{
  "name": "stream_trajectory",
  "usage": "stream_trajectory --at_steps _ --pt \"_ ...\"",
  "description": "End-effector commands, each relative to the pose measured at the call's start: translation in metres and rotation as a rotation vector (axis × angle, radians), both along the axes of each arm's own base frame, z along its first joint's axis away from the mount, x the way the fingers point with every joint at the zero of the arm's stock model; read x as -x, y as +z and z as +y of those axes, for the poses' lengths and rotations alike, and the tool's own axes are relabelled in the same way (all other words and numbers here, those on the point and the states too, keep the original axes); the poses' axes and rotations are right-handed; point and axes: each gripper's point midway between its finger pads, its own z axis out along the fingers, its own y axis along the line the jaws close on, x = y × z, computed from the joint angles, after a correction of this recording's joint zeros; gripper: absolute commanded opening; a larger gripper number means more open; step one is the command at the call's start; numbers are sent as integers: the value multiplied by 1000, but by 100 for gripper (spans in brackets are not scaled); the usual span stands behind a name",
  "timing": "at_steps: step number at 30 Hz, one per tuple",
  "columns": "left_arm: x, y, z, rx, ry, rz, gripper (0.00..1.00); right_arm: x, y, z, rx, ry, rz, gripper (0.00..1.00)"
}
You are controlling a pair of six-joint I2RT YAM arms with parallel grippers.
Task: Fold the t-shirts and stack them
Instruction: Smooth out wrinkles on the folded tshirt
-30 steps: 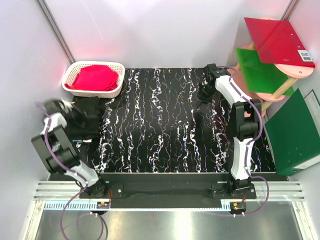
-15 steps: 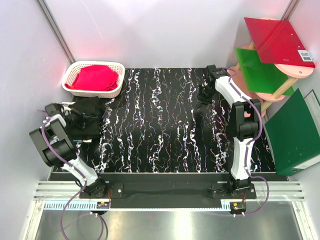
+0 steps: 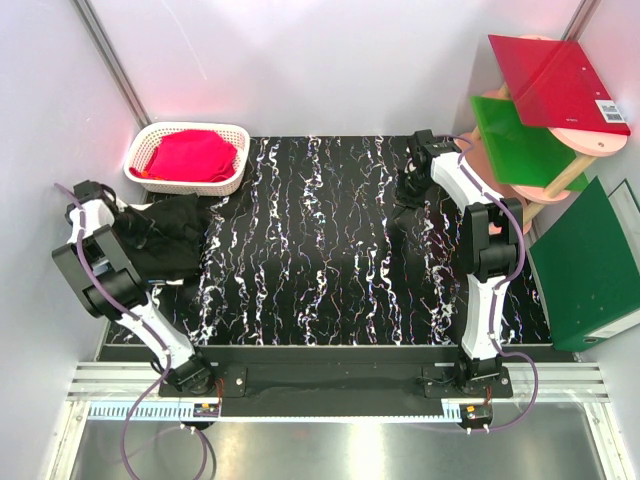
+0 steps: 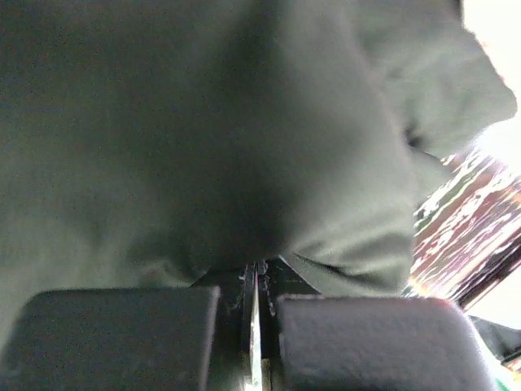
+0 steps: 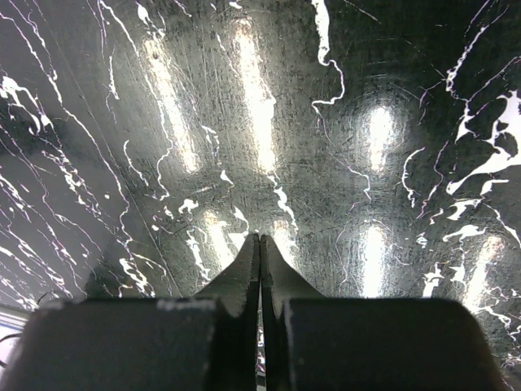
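1. Two hands, both closed: the left hand [image 4: 254, 281] has its jaws pressed together, the tips buried in a fold of the black t-shirt [image 3: 175, 240], which it pinches.
2. Seen from above, that hand is at the left edge of the frame, on the left side of the crumpled t-shirt.
3. This t-shirt lies at the left end of the black marbled bench [image 3: 320, 260], just below a white basket [image 3: 140, 150] holding red cloth [image 3: 192, 155].
4. At the upper right of the bench, the right hand [image 5: 260, 244] is narrow, tips together, holding nothing, well apart from the t-shirt.
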Motion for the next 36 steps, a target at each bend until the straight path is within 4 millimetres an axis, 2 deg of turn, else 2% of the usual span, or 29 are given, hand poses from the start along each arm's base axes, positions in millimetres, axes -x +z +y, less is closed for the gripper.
stream_trajectory --at_steps 1,3,4,10,13,16,17,18,19,20,22,24,25,26,28,29,30,31,32,33,36 --pt "8 -4 -13 43 -121 -13 0 -3 7 -8 21 -3 -25 0" --pt "4 9 -25 82 -156 -93 0 -1 6 -7 20 1 -22 0" --pt "-1 23 -39 153 -196 -171 0 -1 6 -8 18 -3 -21 0" --pt "-1 87 -73 242 -304 -415 0 1 5 -5 5 -10 -16 0" --pt "4 111 -85 276 -349 -498 0 1 5 -6 3 -16 -18 0" --pt "7 124 -96 343 -352 -547 0 2 5 -6 4 -18 -18 0" --pt "7 125 -100 390 -338 -558 0 3 3 -6 6 -18 -13 0" --pt "3 117 -100 408 -335 -597 0 2 3 -6 6 -20 -16 0" --pt "2 121 -105 501 -283 -589 0 2 3 -6 7 -20 -16 0" --pt "-2 111 -103 492 -282 -632 0 3 2 -5 5 -21 -12 0" --pt "-7 108 -104 591 -193 -616 0 2 2 -6 3 -26 -11 0" --pt "-16 98 -100 588 -187 -697 0 2 1 -5 1 -26 -12 0" --pt "-20 99 -98 677 -110 -670 0 2 0 -4 1 -27 -10 0" --pt "-26 93 -94 658 -126 -735 0 2 -1 -4 1 -27 -8 0" --pt "-37 93 -86 754 -24 -732 0 2 -2 -4 -1 -28 -3 0" --pt "-44 88 -81 738 -35 -812 0 2 -2 -4 -3 -27 -4 0" --pt "-52 92 -72 829 60 -809 0 1 -2 -3 -5 -28 -5 0" --pt "-58 92 -66 860 81 -838 0 1 -3 -3 -5 -28 -2 0" --pt "-65 83 -59 872 76 -902 0 0 -3 -3 -7 -29 -3 0" --pt "-74 81 -50 943 149 -889 0 0 -3 -3 -7 -31 -4 0" --pt "-93 67 -35 987 204 -876 0 -3 -3 -4 -2 -35 -6 0"
